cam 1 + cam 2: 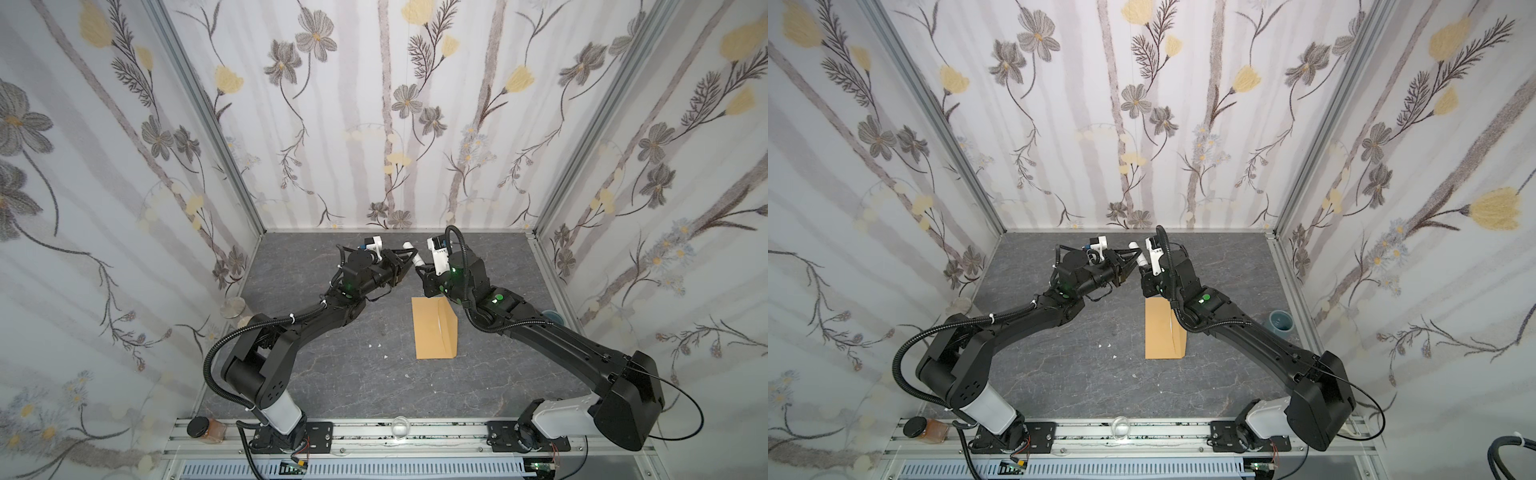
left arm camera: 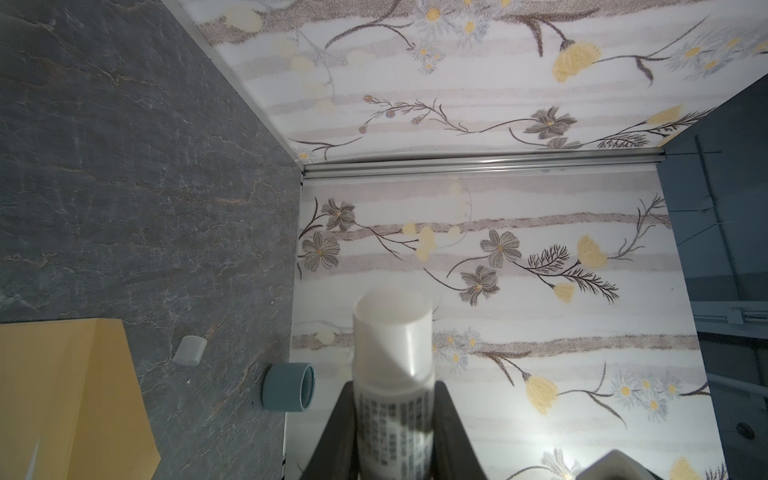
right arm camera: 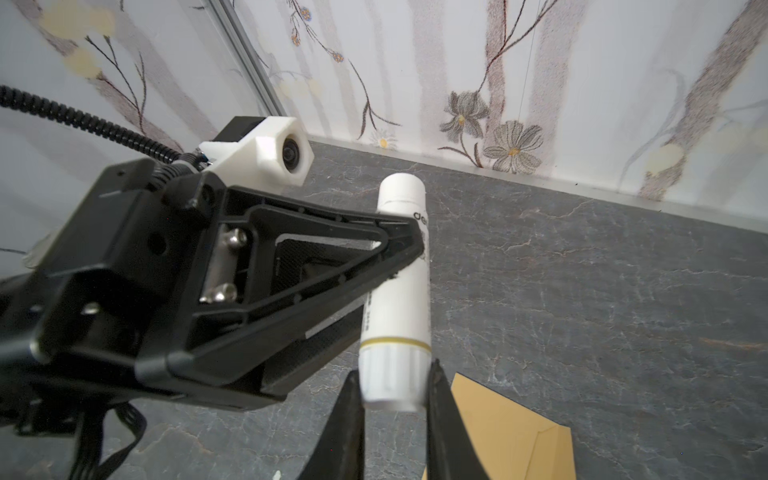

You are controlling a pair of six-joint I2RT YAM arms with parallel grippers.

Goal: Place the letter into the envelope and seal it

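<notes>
White cylindrical glue stick [image 3: 397, 291], uncapped: left jaws clamp its body, right jaws its base. Tan paper envelope [image 1: 434, 328] lies on the bench [image 1: 332, 374]; letter unseen, presumably inside. Next: twist glue out for sealing.

Left arm [image 1: 316, 320], right arm [image 1: 561, 345]: black jointed shells, white base sleeves [image 1: 282, 409], green lights [image 1: 455, 270]. Black corrugated conduit [image 1: 209, 359], white zip tie [image 1: 292, 319]. White wrist camera housing [image 3: 274, 149]. Left gripper [image 3: 392, 276]: triangular open-frame fingers [image 3: 324, 218], silver screws [image 3: 232, 237].

Both top views look steeply down from above the near edge toward the far wall [image 1: 374, 124]. The wrist cameras, close in, share the glue stick [image 2: 390, 353].
</notes>
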